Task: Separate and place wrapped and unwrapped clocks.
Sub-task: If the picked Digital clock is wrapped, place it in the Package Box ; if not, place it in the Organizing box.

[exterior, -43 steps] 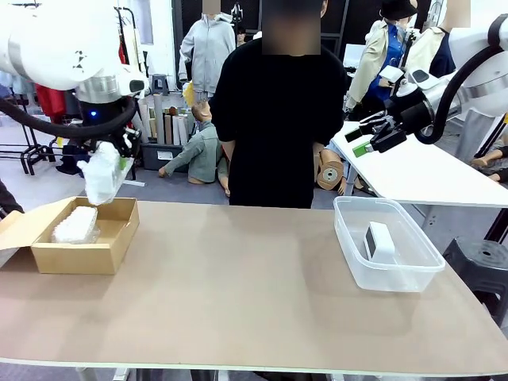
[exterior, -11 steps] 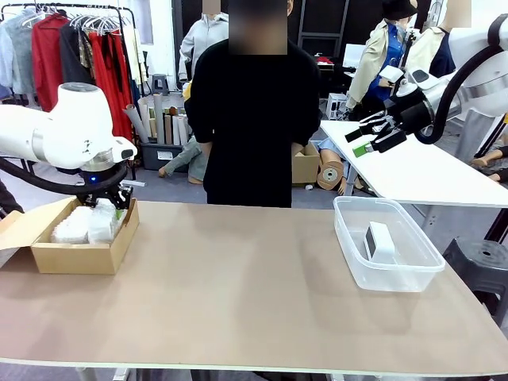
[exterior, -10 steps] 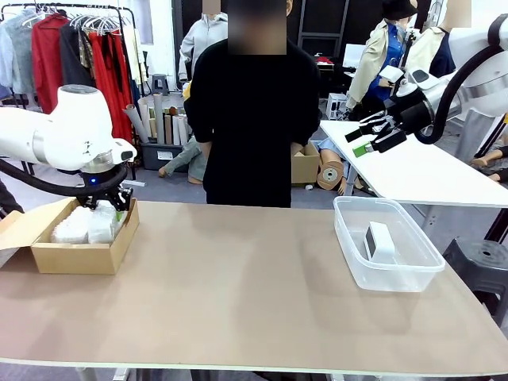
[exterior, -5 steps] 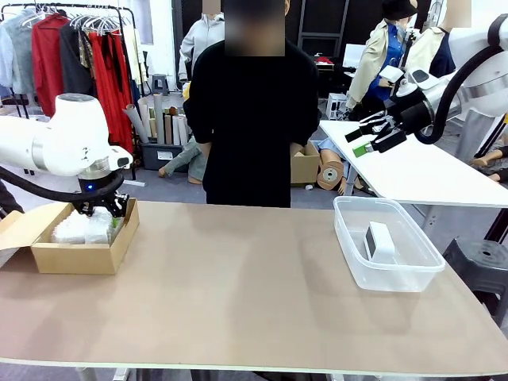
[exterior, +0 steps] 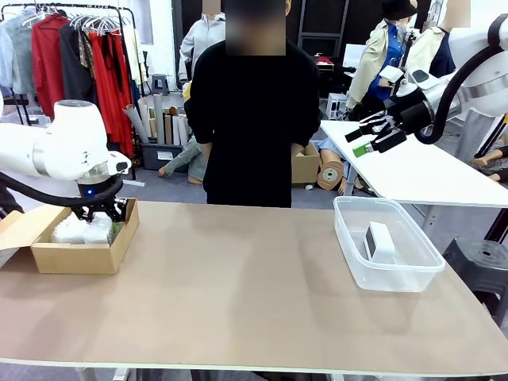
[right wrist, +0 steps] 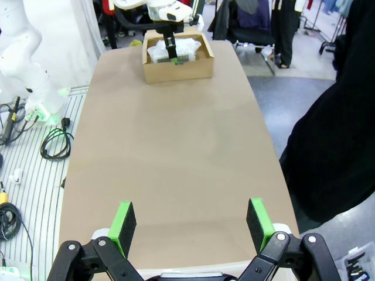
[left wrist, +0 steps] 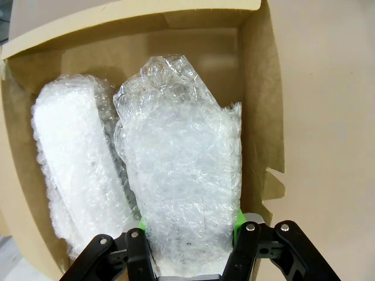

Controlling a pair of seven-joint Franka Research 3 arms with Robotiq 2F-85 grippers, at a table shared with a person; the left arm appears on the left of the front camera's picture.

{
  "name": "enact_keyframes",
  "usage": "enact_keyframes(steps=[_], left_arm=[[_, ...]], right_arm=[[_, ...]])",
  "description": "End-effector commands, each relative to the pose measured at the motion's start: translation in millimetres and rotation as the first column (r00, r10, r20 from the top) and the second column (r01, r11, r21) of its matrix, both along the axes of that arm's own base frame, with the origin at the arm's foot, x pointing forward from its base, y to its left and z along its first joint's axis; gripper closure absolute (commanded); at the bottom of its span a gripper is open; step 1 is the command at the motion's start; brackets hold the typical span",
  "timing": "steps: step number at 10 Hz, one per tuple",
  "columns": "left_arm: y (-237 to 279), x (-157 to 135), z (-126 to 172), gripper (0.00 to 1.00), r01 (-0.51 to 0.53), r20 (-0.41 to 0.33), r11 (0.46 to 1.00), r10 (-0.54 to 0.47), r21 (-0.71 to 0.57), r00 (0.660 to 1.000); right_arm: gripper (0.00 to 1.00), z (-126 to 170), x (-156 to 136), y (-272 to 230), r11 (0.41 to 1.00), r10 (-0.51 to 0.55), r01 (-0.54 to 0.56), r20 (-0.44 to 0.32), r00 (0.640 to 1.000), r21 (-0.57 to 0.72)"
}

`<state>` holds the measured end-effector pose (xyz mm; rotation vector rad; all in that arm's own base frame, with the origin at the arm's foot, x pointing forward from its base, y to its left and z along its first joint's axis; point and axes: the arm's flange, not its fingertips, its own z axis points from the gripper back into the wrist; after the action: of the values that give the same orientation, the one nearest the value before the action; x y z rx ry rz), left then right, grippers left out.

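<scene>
Left gripper (exterior: 97, 216) is lowered into the brown cardboard box (exterior: 79, 258) at the left end of the bench (exterior: 254, 302). In the left wrist view the left gripper (left wrist: 190, 246) is clenched on a bubble-wrap bundle (left wrist: 181, 181); the green pads press both sides of its near end, and the rest of the bundle extends ahead of the fingertips along the box floor. A second, slimmer bubble-wrap roll (left wrist: 76, 181) lies just beside the held bundle, touching it along its length, between the bundle and the box wall. In the front view both bundles appear as white lumps directly under the gripper, inside the box.

A person in a black top (exterior: 254, 119) stands at the far side of the bench, roughly midway between the two grippers.

A clear plastic tub (exterior: 387, 274) sits on the right part of the bench, below the right gripper. The bare white clock (exterior: 379, 240) lies inside the tub, tilted against its floor.

Right gripper (exterior: 367, 136) hangs high above the bench's right side, well apart from the tub. Its jaws stand released and wide, with nothing between the green pads (right wrist: 123, 225); the right wrist view looks down the bench length toward the box.
</scene>
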<state>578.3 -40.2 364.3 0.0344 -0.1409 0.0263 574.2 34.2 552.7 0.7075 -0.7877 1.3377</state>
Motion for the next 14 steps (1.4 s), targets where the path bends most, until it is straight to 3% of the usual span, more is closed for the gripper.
enact_keyframes(steps=[1,6,11,12,14], left_arm=[[6,4,-1,1.0,0.01,0.005,1.0,-0.01,-0.019,1.0],[5,8,-13,1.0,0.008,-0.018,1.0,-0.008,-0.019,1.0],[6,9,-8,0.06,-0.008,-0.014,1.0,0.007,-0.015,1.0],[6,9,-7,0.0,-0.008,-0.013,1.0,0.007,-0.015,1.0],[3,12,1,0.0,-0.007,0.012,1.0,0.007,-0.013,1.0]], right_arm=[[0.0,2,0,0,1.0,-0.002,0.002,0.006,1.0,0.0],[0.0,2,0,0,1.0,-0.002,0.002,0.006,1.0,0.0],[0.0,2,0,0,1.0,-0.002,0.002,0.006,1.0,0.0],[0.0,2,0,0,1.0,-0.002,0.002,0.006,1.0,0.0],[0.0,2,0,0,1.0,-0.002,0.002,0.006,1.0,0.0]])
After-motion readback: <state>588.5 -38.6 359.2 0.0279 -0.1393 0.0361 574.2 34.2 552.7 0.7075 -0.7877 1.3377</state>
